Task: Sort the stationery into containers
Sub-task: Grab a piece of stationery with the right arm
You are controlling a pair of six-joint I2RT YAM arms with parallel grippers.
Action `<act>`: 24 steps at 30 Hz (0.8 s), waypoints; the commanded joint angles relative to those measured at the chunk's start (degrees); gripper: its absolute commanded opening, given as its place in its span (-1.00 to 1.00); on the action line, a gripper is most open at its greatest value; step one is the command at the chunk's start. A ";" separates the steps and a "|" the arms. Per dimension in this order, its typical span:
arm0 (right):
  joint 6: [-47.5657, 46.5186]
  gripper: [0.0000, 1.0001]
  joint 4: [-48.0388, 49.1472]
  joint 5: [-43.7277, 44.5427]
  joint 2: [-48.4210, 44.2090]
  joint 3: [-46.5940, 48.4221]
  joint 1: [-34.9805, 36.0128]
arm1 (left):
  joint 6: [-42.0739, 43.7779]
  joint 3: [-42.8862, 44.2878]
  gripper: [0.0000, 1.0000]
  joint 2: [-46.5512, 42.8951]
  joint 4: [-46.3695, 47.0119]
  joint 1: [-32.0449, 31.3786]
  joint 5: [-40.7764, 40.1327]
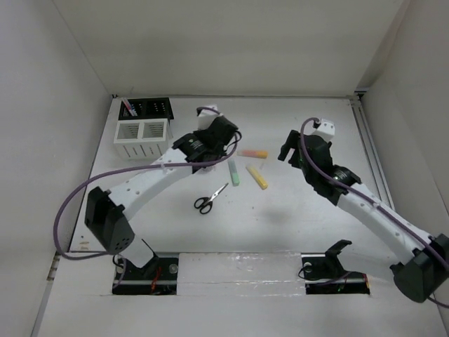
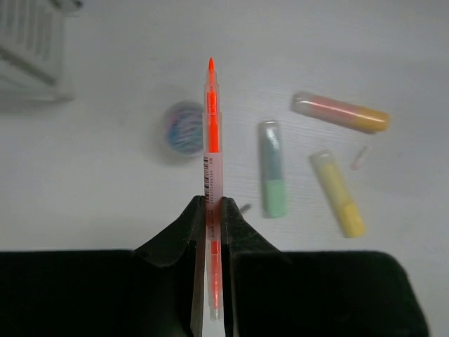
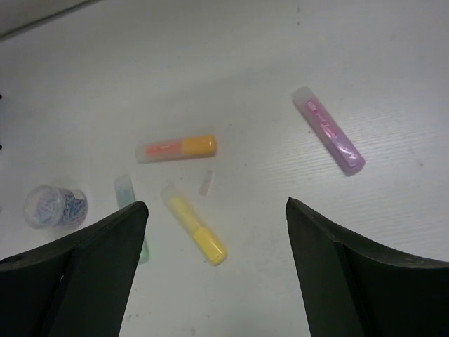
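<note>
Four markers lie on the table point(image 1: 316, 126): the orange marker point(image 3: 179, 149), green marker point(image 2: 272, 168) and yellow marker point(image 3: 196, 225) close together, the pink marker point(image 3: 328, 130) apart. My left gripper point(image 2: 214, 210) is clamped on an orange-red pen point(image 2: 210, 133) above the table near the tub point(image 2: 184, 128). My right gripper point(image 3: 216, 207) hangs over the markers, jaws spread wide, holding nothing.

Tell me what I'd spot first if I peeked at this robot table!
The bright orange pen jumps out, pinched tight in the left pincer and poking straight out from it above the table. Loose in the middle of the table lie a green marker, a yellow marker and an orange marker, with a pink marker off by itself. The right pincer hangs wide open above them.
</note>
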 commanded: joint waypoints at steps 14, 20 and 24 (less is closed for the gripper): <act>15.21 0.24 3.86 5.52 28.58 10.95 6.16 | 9.28 -25.11 -1.00 -37.50 1.90 1.08 2.63; 16.26 0.21 3.43 3.58 37.88 14.89 6.16 | 9.81 -28.28 -1.00 -38.21 5.07 1.08 6.05; 16.79 0.21 5.09 3.58 41.32 15.42 6.16 | 10.95 -29.33 -1.00 -37.69 6.83 1.08 10.18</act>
